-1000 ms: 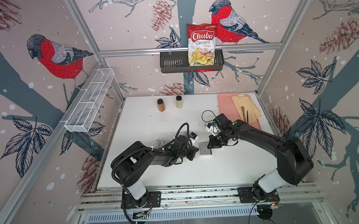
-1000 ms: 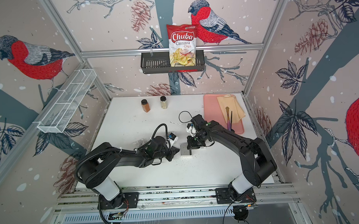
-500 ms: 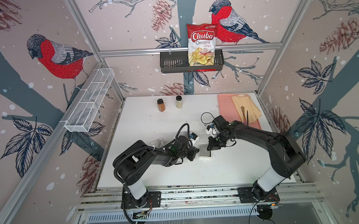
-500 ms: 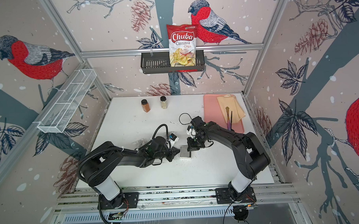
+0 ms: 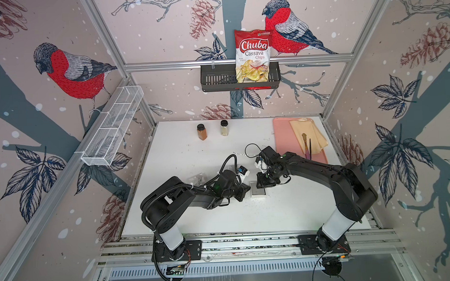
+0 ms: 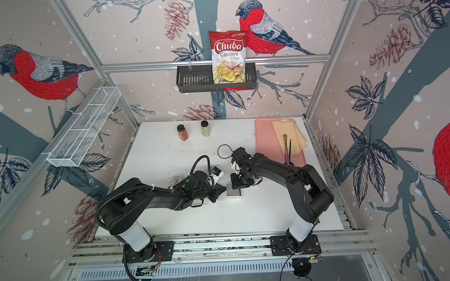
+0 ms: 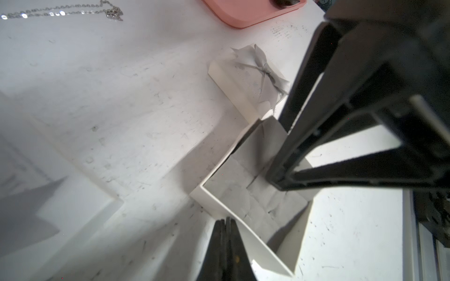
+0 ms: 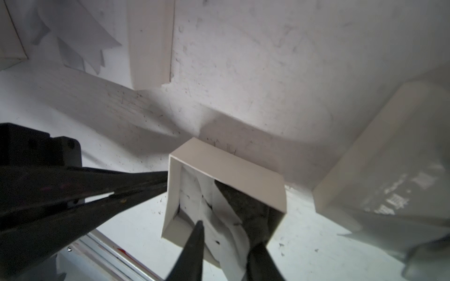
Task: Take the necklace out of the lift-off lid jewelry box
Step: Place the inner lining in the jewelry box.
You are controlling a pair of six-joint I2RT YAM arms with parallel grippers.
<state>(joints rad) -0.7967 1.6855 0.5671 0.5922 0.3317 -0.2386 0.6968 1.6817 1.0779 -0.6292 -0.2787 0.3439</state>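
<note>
I see a square white card box (image 8: 226, 170) lined with crumpled paper. My right gripper (image 8: 227, 233) hangs over it, its 2 fingers parted and gripping nothing. The left gripper (image 7: 225, 220) is clenched on the box wall. Only the left wrist view clearly shows the fine silver necklace (image 7: 60, 12), out on the table (image 7: 121, 97), and the ribboned lid (image 7: 243, 82).

Chips bag (image 5: 253, 55) in a black basket (image 5: 216, 79) — amber jar (image 5: 201, 132) beside pale jar (image 5: 224, 127) (both upright), pink tray (image 5: 283, 136) nearby.
</note>
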